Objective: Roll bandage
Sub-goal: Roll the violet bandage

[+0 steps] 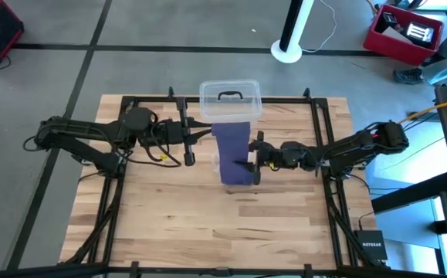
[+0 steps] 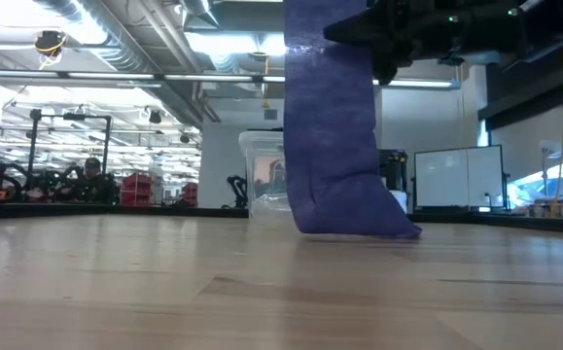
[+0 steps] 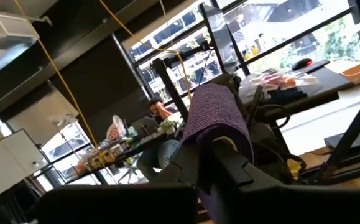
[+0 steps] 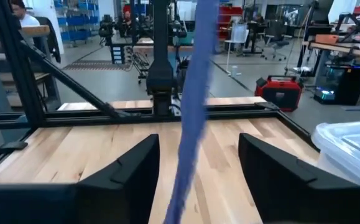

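Observation:
The bandage (image 1: 233, 154) is a dark blue-purple fabric strip that hangs almost straight down at mid table. Its lower end (image 2: 359, 228) rests crumpled on the wood. My left gripper (image 1: 210, 128) reaches in from the table's left and is shut on the strip's upper end, which shows in the left wrist view (image 3: 217, 115). My right gripper (image 1: 248, 158) comes from the table's right and is about half open and closing. Its two fingers stand on either side of the hanging strip (image 4: 192, 124) without touching it. My left gripper holds the bandage by its upper end (image 3: 220, 134), pinched between its two fingers, which come level from the table's left. The strip hangs below the fingers, fairly straight, with its lower end on the table. One layer or several, I cannot tell.
A clear plastic box with a black handle (image 1: 231, 99) stands just beyond the bandage at the table's far edge, and also shows in the low view (image 2: 262, 180). A black frame (image 1: 323, 131) runs along the table's sides. Bare wood lies toward the near edge.

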{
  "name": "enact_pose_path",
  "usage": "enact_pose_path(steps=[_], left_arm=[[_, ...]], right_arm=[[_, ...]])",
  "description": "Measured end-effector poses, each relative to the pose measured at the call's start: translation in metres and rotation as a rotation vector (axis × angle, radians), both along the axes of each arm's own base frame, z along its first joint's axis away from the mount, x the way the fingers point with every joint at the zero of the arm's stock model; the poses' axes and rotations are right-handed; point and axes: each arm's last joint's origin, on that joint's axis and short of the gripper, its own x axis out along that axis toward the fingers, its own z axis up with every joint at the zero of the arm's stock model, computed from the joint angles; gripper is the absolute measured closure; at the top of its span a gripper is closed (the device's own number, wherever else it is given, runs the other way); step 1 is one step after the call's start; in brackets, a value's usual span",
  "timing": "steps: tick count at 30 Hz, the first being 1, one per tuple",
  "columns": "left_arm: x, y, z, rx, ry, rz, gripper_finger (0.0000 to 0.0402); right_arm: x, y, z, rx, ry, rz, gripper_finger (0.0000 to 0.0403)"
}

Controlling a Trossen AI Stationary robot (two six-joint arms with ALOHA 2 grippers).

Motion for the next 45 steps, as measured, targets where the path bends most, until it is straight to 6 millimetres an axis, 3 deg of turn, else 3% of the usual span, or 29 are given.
enact_pose_path(steps=[4,9,10,17,23,30,37,41,45], left_arm=[[0.0,0.001,0.001,0.002,-0.01,0.003,0.0398],[0.0,0.001,0.001,0.03,-0.002,0.009,0.0397],[0.0,0.001,0.001,0.041,-0.003,0.014,0.0398],[-0.004,0.008,0.006,0.13,-0.022,0.154,0.0397],[-0.004,0.029,0.002,0.191,0.027,0.292,0.0398],[0.0,0.047,-0.032,0.259,0.162,0.402,0.04],[0.001,0.049,-0.081,0.25,0.23,0.392,0.0401],[0.001,0.043,-0.1,0.226,0.204,0.326,0.0401],[0.003,0.032,-0.114,0.246,0.221,0.268,0.0401]], right_arm=[[0.01,0.001,0.003,-0.004,0.017,-0.008,0.0218],[0.012,0.002,0.002,-0.032,0.04,0.01,0.0371],[0.011,0.002,0.002,-0.032,0.048,0.024,0.0386],[0.006,0.032,0.007,-0.041,0.007,0.142,0.0397],[0.002,0.065,0.017,-0.049,-0.031,0.221,0.0399],[0.004,0.099,0.059,-0.142,-0.076,0.308,0.04],[0.0,0.126,0.128,-0.375,0.009,0.206,0.04],[-0.004,0.126,0.168,-0.46,0.022,0.152,0.0401],[-0.003,0.113,0.196,-0.47,0.002,0.085,0.0401]])
